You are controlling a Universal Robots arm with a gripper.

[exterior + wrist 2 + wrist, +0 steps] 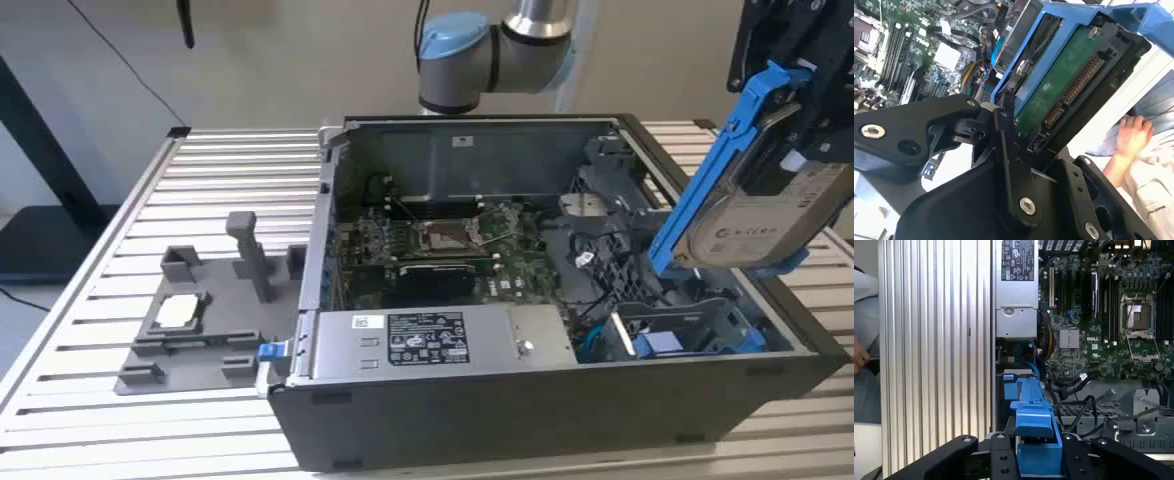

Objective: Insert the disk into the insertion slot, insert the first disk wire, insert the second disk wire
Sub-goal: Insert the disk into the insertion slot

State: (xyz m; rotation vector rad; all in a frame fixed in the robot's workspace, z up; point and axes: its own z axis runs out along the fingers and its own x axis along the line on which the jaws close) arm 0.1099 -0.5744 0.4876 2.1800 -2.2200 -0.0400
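My gripper (797, 150) hangs above the exterior view's right side of the open computer case (534, 420), shut on the disk (763, 222). The disk is silver, sits in a blue carrier (721, 150) and is held steeply tilted in the air. Below it lies the insertion slot (722, 316), a grey perforated bay in the case's near right corner. In the second wrist view the black fingers (1010, 165) clamp the disk (1064, 90), green board and connector showing. The first wrist view has the blue carrier (1035, 437) between the fingers. A blue cable (1029, 354) loops by the bay; whether it is a disk wire I cannot tell.
A silver labelled power-supply box (430, 342) fills the case's near side, with the motherboard (447, 240) behind it. A grey fixture (200, 310) stands on the slatted table (227, 170) at the exterior view's left. A person's hand (1132, 134) shows beyond the disk.
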